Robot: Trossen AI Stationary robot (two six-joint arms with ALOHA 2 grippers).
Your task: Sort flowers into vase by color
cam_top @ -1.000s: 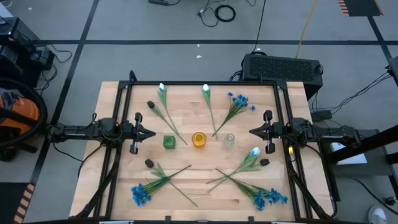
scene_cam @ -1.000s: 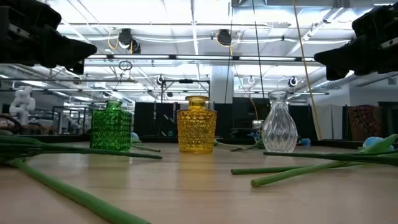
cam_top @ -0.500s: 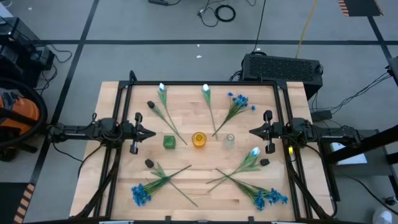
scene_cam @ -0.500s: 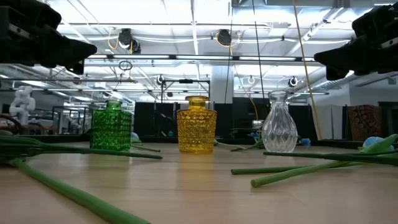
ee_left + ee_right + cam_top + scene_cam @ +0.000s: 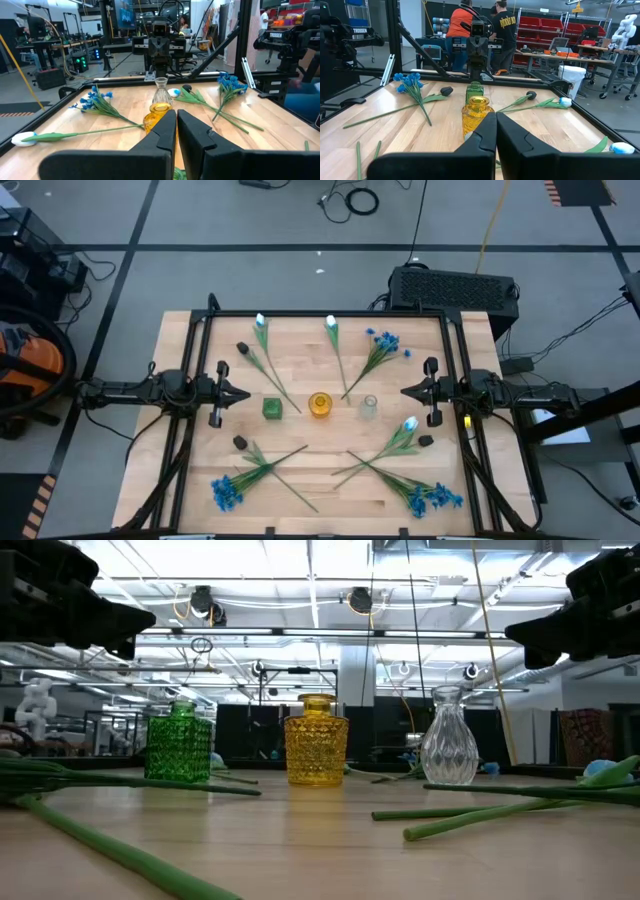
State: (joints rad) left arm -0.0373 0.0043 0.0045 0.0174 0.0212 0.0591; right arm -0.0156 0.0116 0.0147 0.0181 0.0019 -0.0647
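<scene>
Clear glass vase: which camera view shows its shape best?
The low view: the clear glass vase stands side-on, bulbous body and narrow neck unobstructed. The high view shows it only from above, right of the yellow vase. The left wrist view shows it behind that vase; in the right wrist view I cannot make it out.

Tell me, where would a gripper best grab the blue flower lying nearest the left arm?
Probably by the bare stem, coming straight down from above. That blue flower lies flat on the table with its bushy head toward the front corner; the stem is thin and firm, and its free end is clear of the leaves, though another stem crosses nearby. The left gripper would close across it.
</scene>
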